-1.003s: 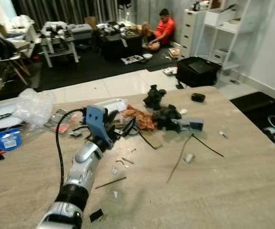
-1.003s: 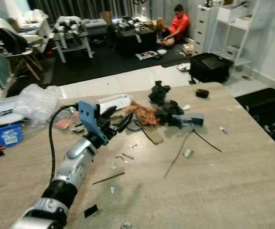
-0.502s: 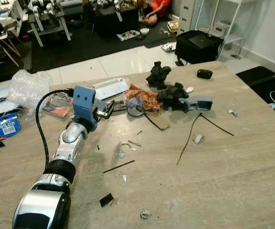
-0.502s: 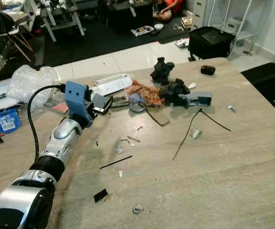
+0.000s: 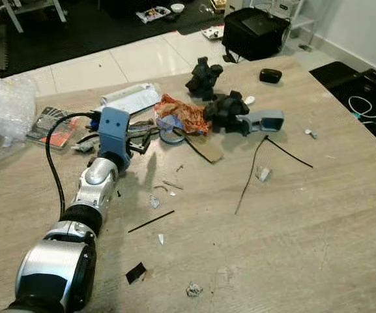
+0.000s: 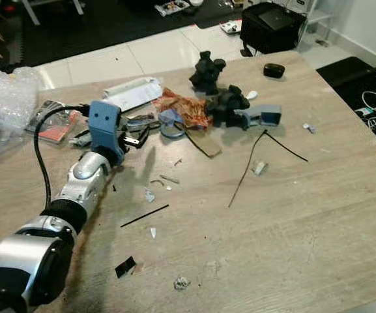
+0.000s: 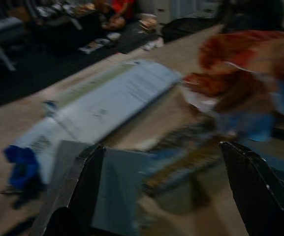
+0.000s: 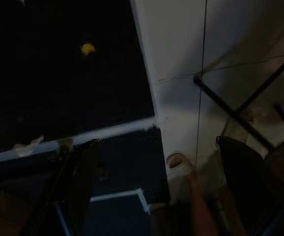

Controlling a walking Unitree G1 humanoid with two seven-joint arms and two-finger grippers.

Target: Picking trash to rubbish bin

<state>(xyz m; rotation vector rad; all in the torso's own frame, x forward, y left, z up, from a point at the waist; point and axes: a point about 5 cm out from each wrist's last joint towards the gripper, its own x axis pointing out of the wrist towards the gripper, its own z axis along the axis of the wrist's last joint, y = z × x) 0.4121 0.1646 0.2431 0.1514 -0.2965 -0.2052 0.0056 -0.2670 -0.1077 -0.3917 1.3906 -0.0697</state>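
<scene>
The left arm reaches across the wooden worktop [image 5: 318,215] from the lower left of the frame, and the left tool [image 5: 137,135] sits in the upper left of centre, at the edge of a cluster of trash. In the left wrist view its two black fingers [image 7: 252,183] stand apart with nothing between them, aimed at a flat grey piece and blurred scraps lying just ahead. The trash cluster occupies the upper centre of the frame: a crumpled orange wrapper [image 5: 182,113] lies just beside the left tool, with a white and blue packet [image 5: 130,99] behind it toward the upper left. Black crumpled lumps [image 5: 225,109] lie right of the wrapper, touching a grey-blue plastic part [image 5: 263,121]. A piece of brown cardboard [image 5: 206,149] lies below the wrapper. A thin black strip [image 5: 248,173] runs down the centre of the worktop, and a short black stick [image 5: 150,221] lies lower left of centre among small scraps. Bubble wrap [image 5: 4,104] sits at the upper left edge. The right tool [image 8: 156,191] hangs over dark and pale flooring, its fingers apart.
</scene>
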